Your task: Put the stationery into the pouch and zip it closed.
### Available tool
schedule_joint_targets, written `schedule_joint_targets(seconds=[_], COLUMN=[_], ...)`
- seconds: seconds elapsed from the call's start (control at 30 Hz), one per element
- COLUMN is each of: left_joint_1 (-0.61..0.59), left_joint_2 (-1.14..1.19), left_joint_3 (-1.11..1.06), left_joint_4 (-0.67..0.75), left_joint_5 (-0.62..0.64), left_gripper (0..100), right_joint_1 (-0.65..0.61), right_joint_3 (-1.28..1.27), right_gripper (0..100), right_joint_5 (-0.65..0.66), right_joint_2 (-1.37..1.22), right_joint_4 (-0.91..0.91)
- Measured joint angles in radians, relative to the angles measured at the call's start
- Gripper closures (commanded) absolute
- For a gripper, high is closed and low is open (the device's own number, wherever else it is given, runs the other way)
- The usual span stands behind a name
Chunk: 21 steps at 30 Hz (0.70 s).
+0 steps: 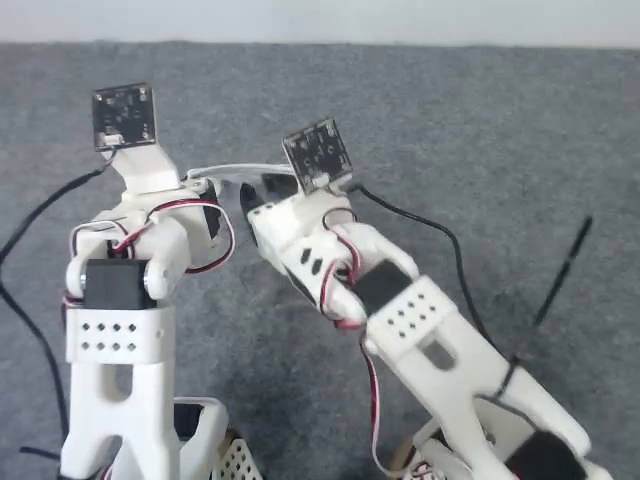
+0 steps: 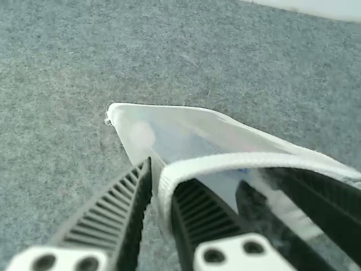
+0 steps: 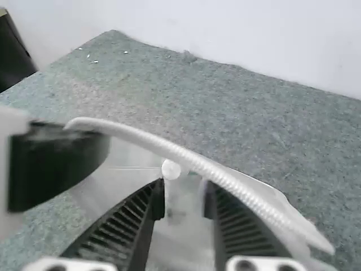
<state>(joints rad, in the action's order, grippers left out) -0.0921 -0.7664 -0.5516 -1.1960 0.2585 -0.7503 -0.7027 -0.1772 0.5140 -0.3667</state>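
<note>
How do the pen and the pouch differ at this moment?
No pen can be made out; the pouch is wide and translucent white. No pen lies on the carpet; the pouch is clamped by the left gripper.

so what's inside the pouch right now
Through the translucent pouch only a pale blotch and a faint blue fleck show. What they are can't be told; the left gripper covers the lower part.

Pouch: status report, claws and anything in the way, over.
Left claw shut on pouch rim. Right claw half open at pouch. No pen out on carpet. Nothing blocking.
</note>
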Motion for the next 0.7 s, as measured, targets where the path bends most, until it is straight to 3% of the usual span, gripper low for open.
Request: schedule_joint_targets(seconds=[0.27, 0.53, 0.7], left_joint_1=[-0.002, -0.009, -0.089], left_joint_2=[0.0, 0.0, 0.0], left_joint_3=[0.0, 0.0, 0.0], left_joint_4=[0.0, 0.0, 0.0], left_joint_5=[0.0, 0.0, 0.014], left_gripper=[99, 99, 99], right_joint_1=[0.015, 0.08, 0.081], right_joint_3=[-0.126, -0.135, -0.138], right_gripper=[81.5, 81.4, 81.4], right_joint_5=[0.002, 0.002, 0.002], right_joint_2=[0.239, 0.396, 0.473], right_joint_4=[-0.006, -0.13, -0.189])
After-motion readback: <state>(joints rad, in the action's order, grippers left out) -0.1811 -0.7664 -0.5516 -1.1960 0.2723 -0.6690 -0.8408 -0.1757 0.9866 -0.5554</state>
